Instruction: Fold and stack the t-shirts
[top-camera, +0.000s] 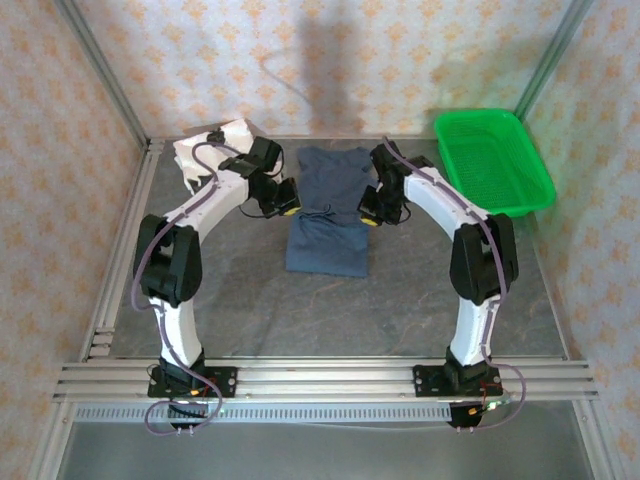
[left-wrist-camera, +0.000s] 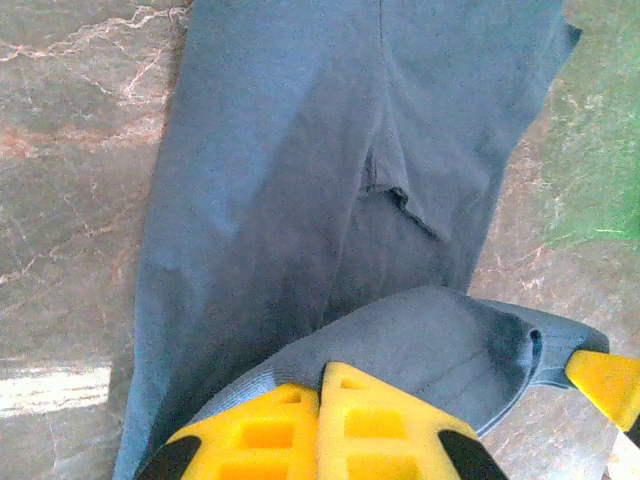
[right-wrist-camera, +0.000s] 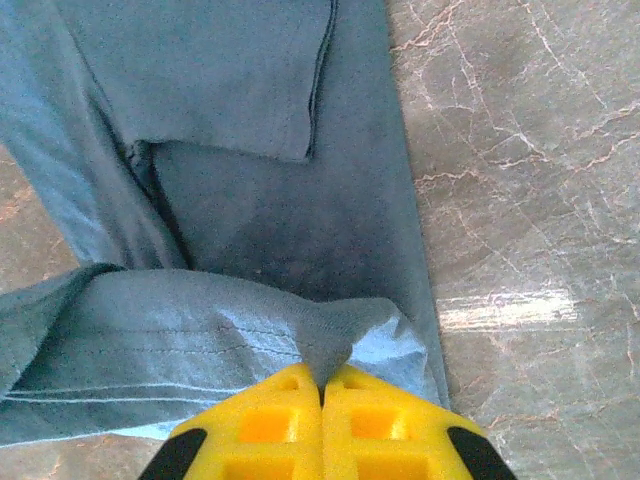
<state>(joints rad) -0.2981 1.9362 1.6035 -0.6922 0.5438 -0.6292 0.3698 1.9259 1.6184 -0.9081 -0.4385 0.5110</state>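
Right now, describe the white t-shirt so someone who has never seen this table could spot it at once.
Start at the grey stone-patterned table and go to its far left corner, across from the green basket. The white t-shirt lies there in a crumpled heap. Unlike the navy t-shirt spread out mid-table, it is pale and bunched up.

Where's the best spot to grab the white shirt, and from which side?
Probably pinch a raised fold on top of the white shirt, coming straight down from above. It lies crumpled in the far left corner, so no flat edge shows. The left tool is nearest, though shut on the navy shirt.
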